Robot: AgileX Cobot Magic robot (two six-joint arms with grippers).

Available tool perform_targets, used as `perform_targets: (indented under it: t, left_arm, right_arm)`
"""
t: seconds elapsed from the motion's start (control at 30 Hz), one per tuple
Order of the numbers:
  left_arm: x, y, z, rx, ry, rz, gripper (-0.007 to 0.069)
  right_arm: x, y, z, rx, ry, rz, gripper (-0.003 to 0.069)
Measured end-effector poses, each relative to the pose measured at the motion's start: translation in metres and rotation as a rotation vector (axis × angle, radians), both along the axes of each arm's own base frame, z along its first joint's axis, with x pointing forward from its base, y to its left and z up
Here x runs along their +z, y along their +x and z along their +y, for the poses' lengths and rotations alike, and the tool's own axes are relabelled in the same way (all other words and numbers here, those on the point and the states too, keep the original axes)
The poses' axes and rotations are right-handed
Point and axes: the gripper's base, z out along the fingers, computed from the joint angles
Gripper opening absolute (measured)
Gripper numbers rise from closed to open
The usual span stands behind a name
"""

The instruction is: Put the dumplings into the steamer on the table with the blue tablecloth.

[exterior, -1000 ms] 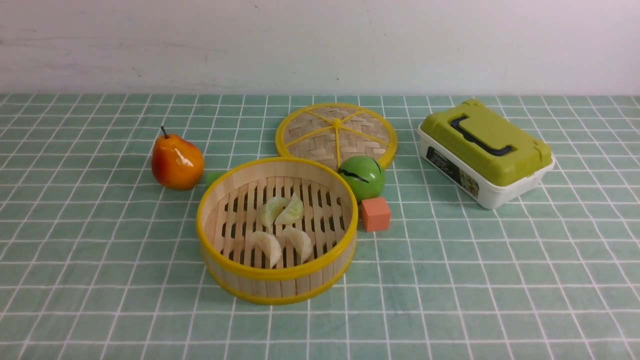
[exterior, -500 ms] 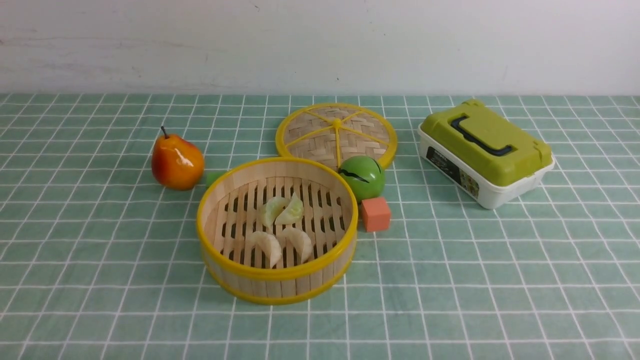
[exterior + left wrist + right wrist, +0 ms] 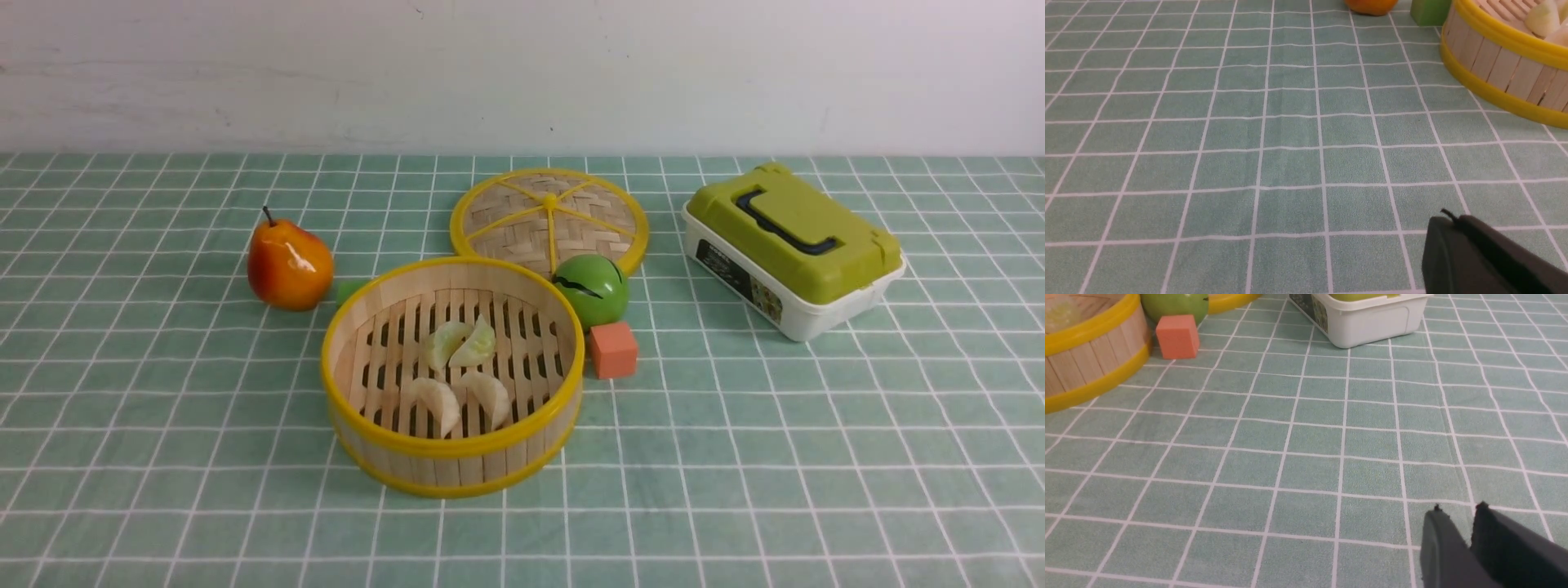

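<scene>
Inside the round bamboo steamer (image 3: 453,371) on the green-checked worktop (image 3: 163,425), all four pale dumplings (image 3: 457,371) lie unmoved over the last second, both empty hands staying back, fingertips nearly together, suggesting completion.

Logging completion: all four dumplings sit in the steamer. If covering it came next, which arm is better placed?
Right, probably: the lid lies behind the steamer, toward the right arm's side; its wrist view shows the lid's rim.

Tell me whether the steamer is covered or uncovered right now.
Uncovered. The steamer stands open-topped, with four dumplings visible on its slatted floor, and its woven lid lies flat on the cloth behind it.
</scene>
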Motion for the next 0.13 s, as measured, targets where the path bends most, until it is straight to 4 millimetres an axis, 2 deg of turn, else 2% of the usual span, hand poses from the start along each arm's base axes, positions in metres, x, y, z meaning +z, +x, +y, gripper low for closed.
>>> perform_targets:
  t: [0.13]
  left_arm:
    - [0.0000, 0.0000, 0.0000, 0.000, 0.000, 0.000, -0.0014]
  right_arm:
    - [0.0000, 0.0000, 0.0000, 0.000, 0.000, 0.000, 0.0125]
